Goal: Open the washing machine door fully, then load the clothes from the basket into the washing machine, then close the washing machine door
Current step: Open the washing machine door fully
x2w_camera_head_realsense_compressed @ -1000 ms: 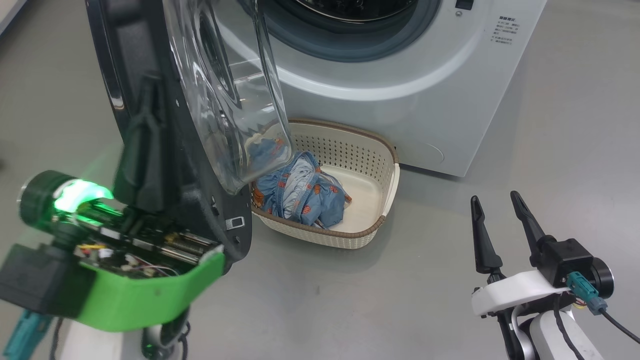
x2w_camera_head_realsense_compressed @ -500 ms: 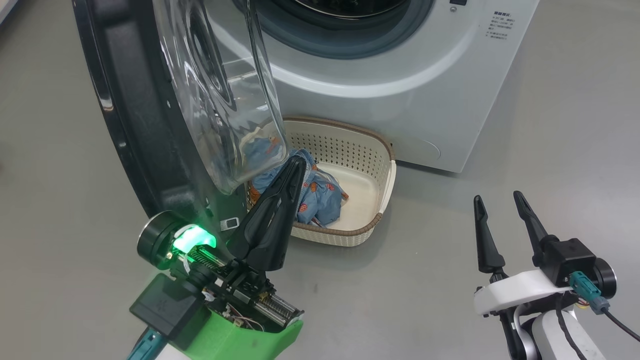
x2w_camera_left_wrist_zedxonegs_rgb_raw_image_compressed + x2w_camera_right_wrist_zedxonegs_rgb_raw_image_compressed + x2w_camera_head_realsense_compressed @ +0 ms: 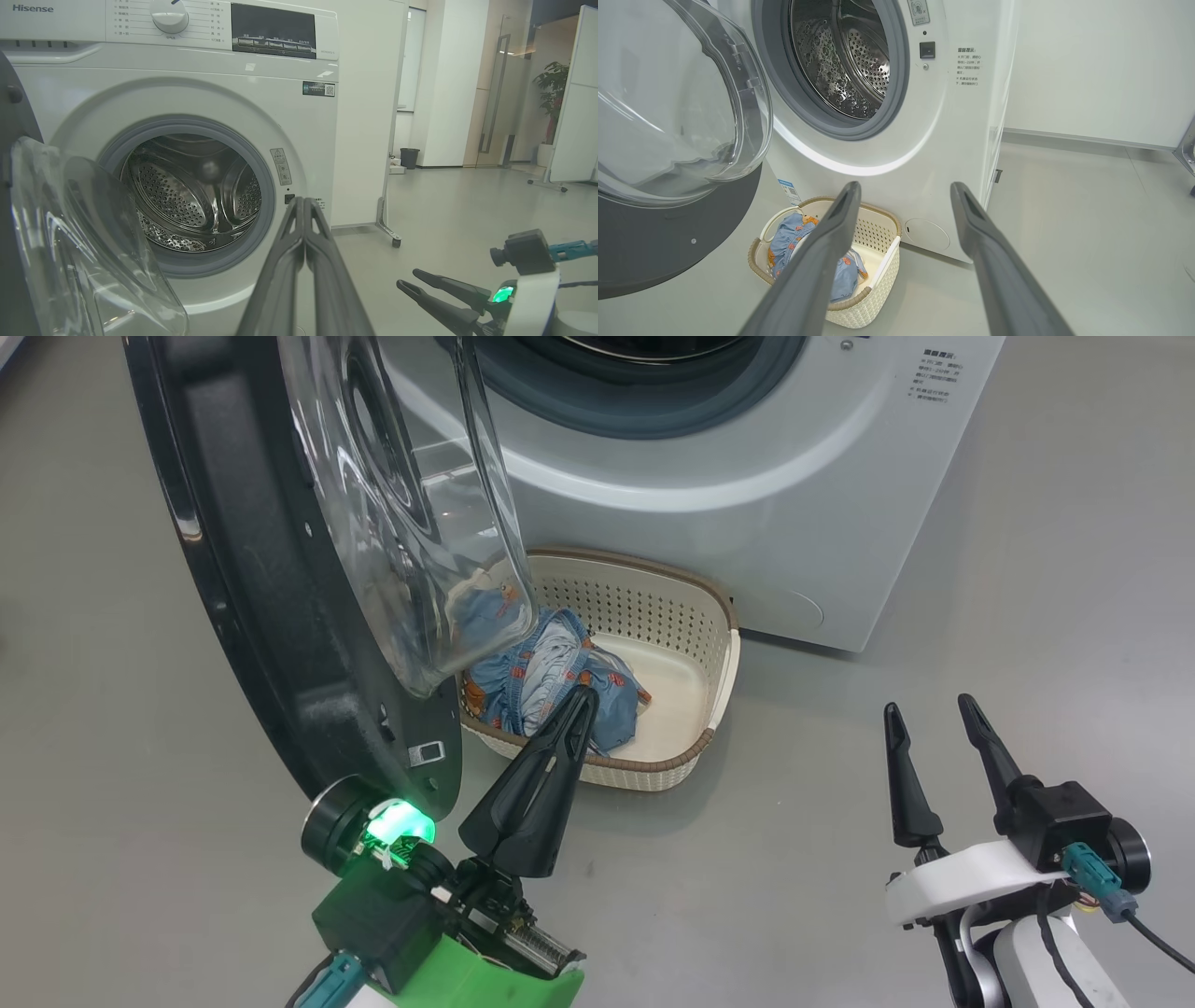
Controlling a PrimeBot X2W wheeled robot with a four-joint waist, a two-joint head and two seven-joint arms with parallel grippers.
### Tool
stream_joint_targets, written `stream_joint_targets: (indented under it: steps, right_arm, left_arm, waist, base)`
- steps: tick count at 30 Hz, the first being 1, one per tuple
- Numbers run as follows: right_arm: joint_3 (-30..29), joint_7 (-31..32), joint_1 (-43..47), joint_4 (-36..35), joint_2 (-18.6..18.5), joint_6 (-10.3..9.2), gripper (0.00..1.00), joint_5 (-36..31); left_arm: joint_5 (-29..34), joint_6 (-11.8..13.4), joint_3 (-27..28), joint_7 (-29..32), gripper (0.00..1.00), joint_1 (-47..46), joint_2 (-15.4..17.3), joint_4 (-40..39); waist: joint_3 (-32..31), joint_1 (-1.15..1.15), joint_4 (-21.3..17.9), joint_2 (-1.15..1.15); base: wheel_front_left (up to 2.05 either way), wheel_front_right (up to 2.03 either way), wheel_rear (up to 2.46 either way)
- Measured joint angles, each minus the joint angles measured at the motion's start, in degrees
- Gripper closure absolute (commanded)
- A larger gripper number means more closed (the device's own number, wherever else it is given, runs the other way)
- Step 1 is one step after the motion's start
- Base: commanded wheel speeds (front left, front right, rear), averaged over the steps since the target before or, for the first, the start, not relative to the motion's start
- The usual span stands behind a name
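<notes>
The washing machine stands with its door swung out to the left, black rim edge-on and glass bowl facing the drum. On the floor before the machine sits the cream basket with the blue and orange clothes in its left half. My left gripper is shut on nothing, right of the door's lower edge. In the head view its tip overlaps the basket's near rim, and it points at the machine front. My right gripper is open and empty, well right of the basket.
Bare grey floor surrounds the machine. The door's glass bowl overhangs the basket's left end. To the machine's right stand a white partition on castors, a bin and a potted plant farther back.
My left gripper has come off the door's outer rim and swung right and down, to a spot in front of the basket. The right arm has stayed put. The camera shifted slightly.
</notes>
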Motion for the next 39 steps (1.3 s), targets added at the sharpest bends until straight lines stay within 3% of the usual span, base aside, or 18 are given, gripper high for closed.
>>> stream_joint_targets:
  steps: [12,39]
  right_arm:
    - [-0.74,0.0,0.0,0.13,0.4,0.75,0.0,-0.21]
    - [-2.04,0.0,0.0,0.78,0.99,2.01,0.0,-1.11]
  left_arm:
    - [0.14,-0.05,0.42,0.0,1.0,3.25,0.05,3.72]
    - [-3.2,-0.07,14.26,0.05,1.0,5.01,-0.16,17.29]
  waist:
    - [0.26,0.0,0.46,0.0]
    - [0.17,0.0,0.39,0.0]
  base:
    - [0.0,0.0,0.0]
    - [0.0,0.0,0.0]
